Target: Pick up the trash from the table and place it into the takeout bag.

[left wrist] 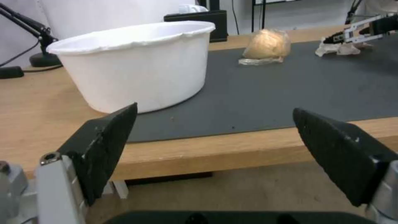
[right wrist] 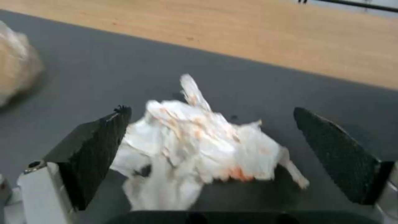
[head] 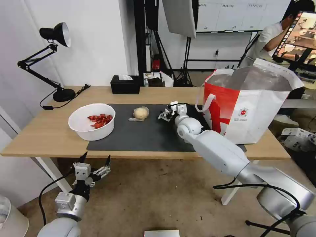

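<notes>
One crumpled tissue (right wrist: 199,146) on dark mat (head: 144,131), centre of head view, between wide-spread fingers of right gripper (head: 165,115); nothing clamped yet. Risk: light paper slips or tears on closing, loose tail dragging. Takeout bag (head: 250,108) at right, mouth open. Left gripper (head: 95,159) open, empty, lower left below table (head: 39,138) edge.

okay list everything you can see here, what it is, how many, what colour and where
table: one, light wood, under everything
mat: one, dark grey, table middle
bowl: one, white with red scraps, mat's left edge
wrapped lump: one, beige, mid-mat
tissue: one, white, stained orange, on the mat between the right gripper's fingers
takeout bag: one, white and red, foil-lined, table's right end
tissue box: one, black, back edge
lamp: one, black, back left
left gripper: open, below the table's front edge
right gripper: open around the tissue
</notes>
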Available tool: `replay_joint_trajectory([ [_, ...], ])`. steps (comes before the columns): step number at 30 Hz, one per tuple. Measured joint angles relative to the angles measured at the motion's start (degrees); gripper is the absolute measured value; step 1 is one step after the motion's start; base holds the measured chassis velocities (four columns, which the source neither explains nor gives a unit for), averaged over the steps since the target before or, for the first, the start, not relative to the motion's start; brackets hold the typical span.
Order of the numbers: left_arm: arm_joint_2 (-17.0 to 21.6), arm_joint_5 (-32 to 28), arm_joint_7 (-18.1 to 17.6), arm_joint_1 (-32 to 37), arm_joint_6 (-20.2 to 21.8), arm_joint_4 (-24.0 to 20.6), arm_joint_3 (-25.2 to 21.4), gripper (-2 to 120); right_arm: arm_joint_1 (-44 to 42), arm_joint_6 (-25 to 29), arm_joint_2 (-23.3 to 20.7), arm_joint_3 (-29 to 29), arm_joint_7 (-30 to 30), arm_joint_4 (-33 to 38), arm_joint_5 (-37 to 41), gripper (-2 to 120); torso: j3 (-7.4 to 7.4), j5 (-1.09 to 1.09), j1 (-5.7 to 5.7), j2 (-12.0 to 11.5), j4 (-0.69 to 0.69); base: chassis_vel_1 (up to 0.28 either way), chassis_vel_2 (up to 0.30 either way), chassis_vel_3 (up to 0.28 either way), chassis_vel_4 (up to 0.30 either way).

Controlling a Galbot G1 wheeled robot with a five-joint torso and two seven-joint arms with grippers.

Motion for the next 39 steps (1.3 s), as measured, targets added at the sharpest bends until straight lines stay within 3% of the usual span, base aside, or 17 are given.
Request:
replay_joint_trajectory([
  [7, 0.0, 0.0, 0.0, -0.4, 0.0, 0.3, 0.5, 100, -1.0, 0.0, 0.0, 0.7, -0.4, 0.1, 0.4, 98, 0.0, 0.0, 0.0, 0.0, 0.0, 0.0, 0.0, 0.0, 0.0],
  [21, -0.2, 0.2, -0.1, -0.2, -0.1, 0.1, 0.9, 100, -3.1, 1.0, -1.0, 1.7, -0.7, 2.3, 2.7, 48, 0.0, 0.0, -0.01, 0.0, 0.0, 0.0, 0.0, 0.0, 0.0],
  [29, -0.4, 0.4, -0.1, 0.7, -0.7, -0.5, 0.8, 100, -4.5, 4.8, -2.4, 1.8, -1.6, 5.2, 1.2, 15, 0.0, 0.01, -0.01, 0.0, 0.0, 0.0, 0.0, 0.0, 0.0],
  [30, -0.4, 0.4, -0.1, 0.7, -0.7, -0.5, 0.8, 100, -4.5, 4.8, -2.4, 1.8, -1.6, 5.2, 1.2, 15, 0.0, 0.01, -0.01, 0.0, 0.0, 0.0, 0.0, 0.0, 0.0],
  [33, -0.4, 0.5, -0.1, 0.9, -0.9, -0.8, 0.8, 100, -5.9, 6.7, -4.2, 2.3, -2.2, 8.8, 1.0, 2, 0.0, 0.01, -0.01, 0.0, 0.01, 0.0, 0.0, 0.0, 0.0],
  [39, -0.5, 0.6, -0.1, 1.3, -1.0, -1.4, 0.8, 100, -9.4, 8.8, -9.5, 5.7, -2.8, 19.1, -0.4, 0, 0.0, 0.02, -0.01, 0.0, 0.01, 0.0, 0.0, 0.0, 0.0],
])
